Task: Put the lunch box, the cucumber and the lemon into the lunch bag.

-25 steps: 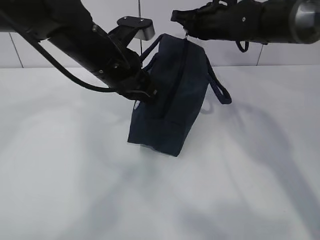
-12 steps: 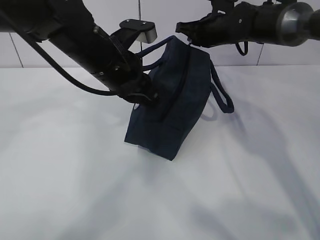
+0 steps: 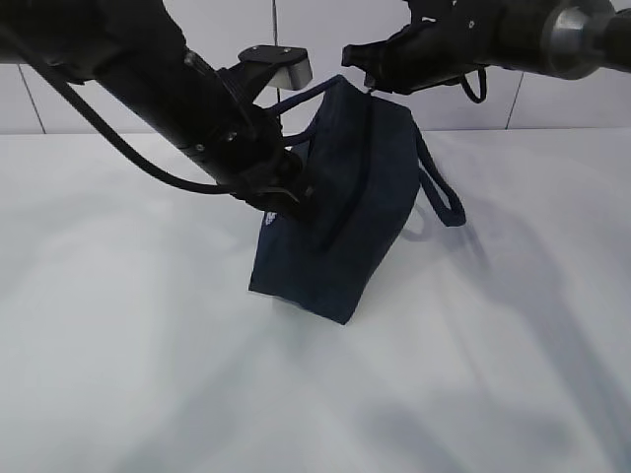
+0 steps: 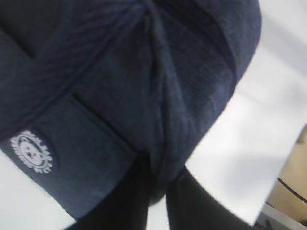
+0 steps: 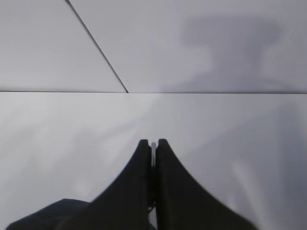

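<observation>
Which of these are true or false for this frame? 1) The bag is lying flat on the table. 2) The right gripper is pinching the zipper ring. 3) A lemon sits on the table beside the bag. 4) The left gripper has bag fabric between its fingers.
1) False. The bag is held up and tilted, only its lower corner near the table.
2) True. The right gripper is shut on the ring, a pale sliver between its fingers.
3) False. No lemon is visible in any view.
4) True. The left gripper has a fold of the bag between its fingers.
</observation>
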You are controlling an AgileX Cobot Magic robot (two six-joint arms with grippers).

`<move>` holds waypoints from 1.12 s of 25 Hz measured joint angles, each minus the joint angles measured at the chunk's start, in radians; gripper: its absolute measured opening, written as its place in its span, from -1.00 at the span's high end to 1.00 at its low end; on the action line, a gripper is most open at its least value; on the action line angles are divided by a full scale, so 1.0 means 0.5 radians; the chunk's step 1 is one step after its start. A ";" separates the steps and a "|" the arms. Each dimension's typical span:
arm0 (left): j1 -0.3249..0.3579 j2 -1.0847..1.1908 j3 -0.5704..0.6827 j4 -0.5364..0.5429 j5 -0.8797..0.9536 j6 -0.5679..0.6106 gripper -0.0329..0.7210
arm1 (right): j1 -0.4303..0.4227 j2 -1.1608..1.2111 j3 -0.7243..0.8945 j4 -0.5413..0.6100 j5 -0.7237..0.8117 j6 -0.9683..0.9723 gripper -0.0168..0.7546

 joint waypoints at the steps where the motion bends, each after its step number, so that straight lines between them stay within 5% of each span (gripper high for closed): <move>1: -0.001 -0.005 0.000 -0.017 0.026 0.000 0.62 | 0.000 0.000 -0.017 0.000 0.027 -0.003 0.96; 4: -0.001 -0.031 -0.020 -0.018 0.115 -0.062 0.18 | 0.000 0.004 -0.085 0.000 0.125 -0.003 0.96; 7: 0.044 -0.053 -0.132 -0.014 0.271 -0.229 0.00 | 0.000 0.004 -0.136 0.000 0.191 -0.003 0.96; 17: 0.216 -0.014 -0.735 0.133 0.709 -0.794 -0.03 | -0.004 0.004 -0.176 0.000 0.270 -0.054 0.96; 28: 0.233 0.564 -1.436 0.164 0.827 -0.934 -0.03 | -0.004 0.009 -0.176 0.004 0.287 -0.070 0.96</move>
